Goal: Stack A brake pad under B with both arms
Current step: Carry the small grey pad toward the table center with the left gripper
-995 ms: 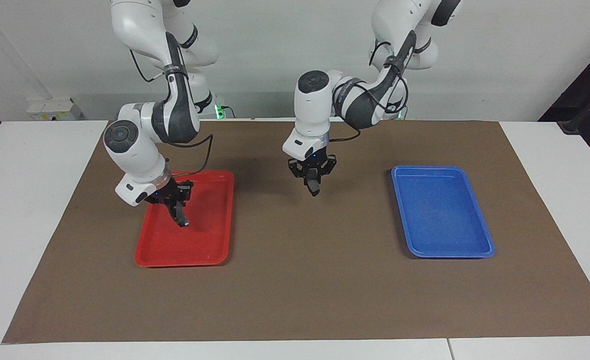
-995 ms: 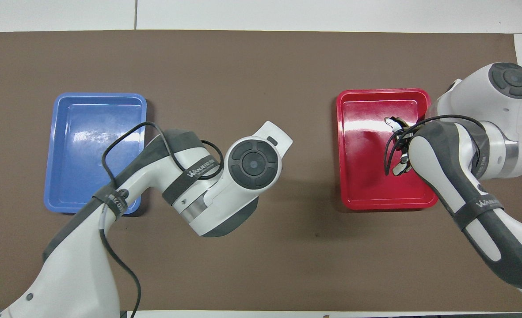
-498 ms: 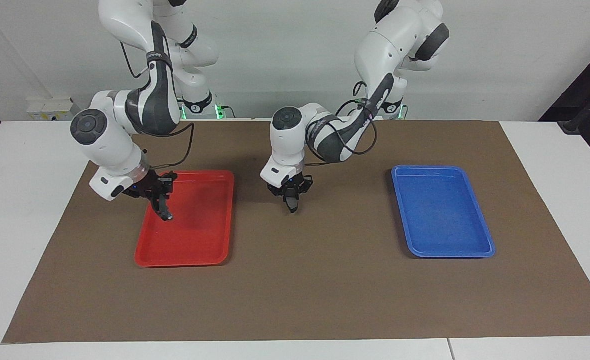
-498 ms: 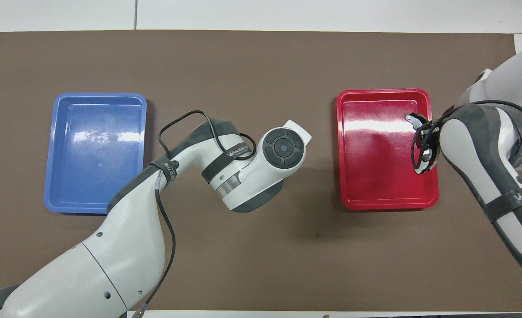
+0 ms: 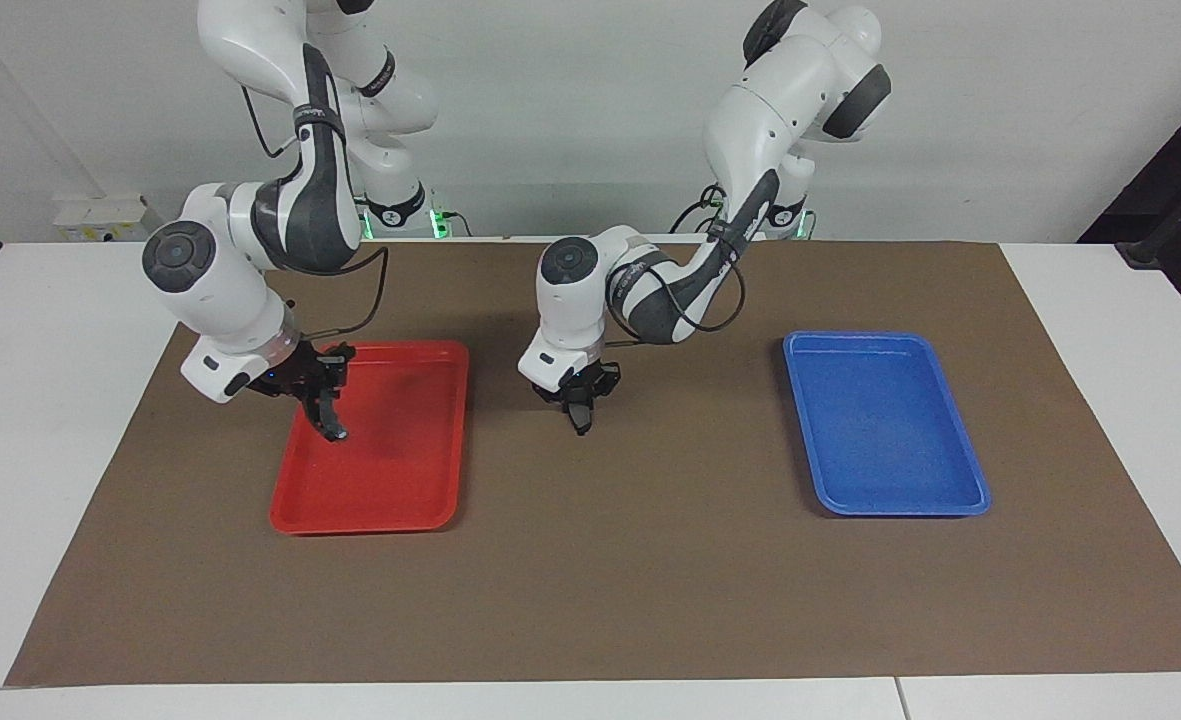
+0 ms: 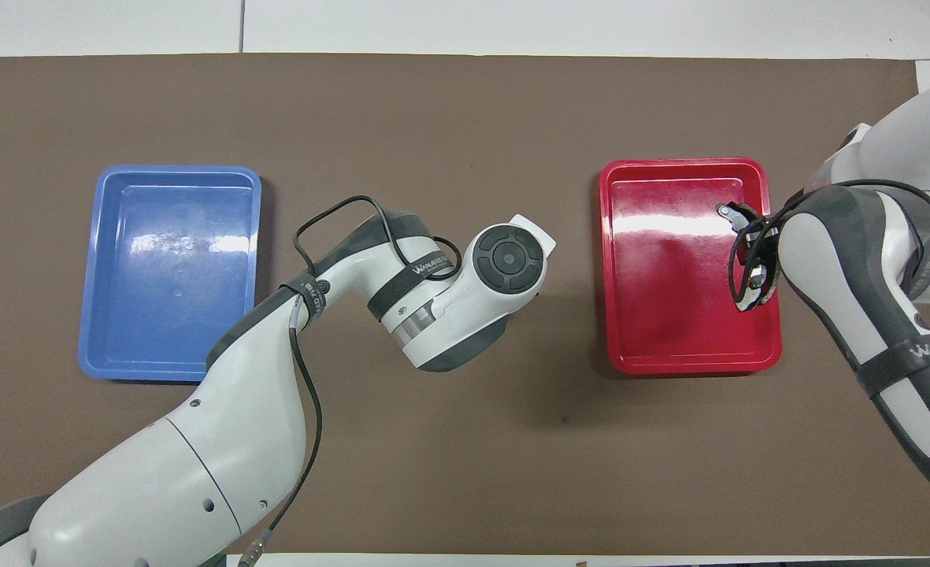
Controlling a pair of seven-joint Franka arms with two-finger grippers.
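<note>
My left gripper (image 5: pixel 580 402) is low over the brown mat between the two trays, shut on the A brake pad (image 5: pixel 581 417), a small dark grey piece that hangs down from its fingers. Whether the pad touches the mat I cannot tell. In the overhead view the left arm's wrist hides both. My right gripper (image 5: pixel 324 403) is over the red tray's edge at the right arm's end, shut on B (image 5: pixel 331 424), the black crescent. B also shows in the overhead view (image 6: pixel 726 210) beside the right gripper (image 6: pixel 753 261).
The red tray (image 5: pixel 370 524) lies on the mat toward the right arm's end, also in the overhead view (image 6: pixel 669 365). The blue tray (image 5: pixel 895 509) lies toward the left arm's end, also overhead (image 6: pixel 91 268). Nothing lies in either tray.
My left gripper has carried the small pad down and toward the red tray. My right gripper has lifted B and moved it toward the tray's edge at the right arm's end, then held still.
</note>
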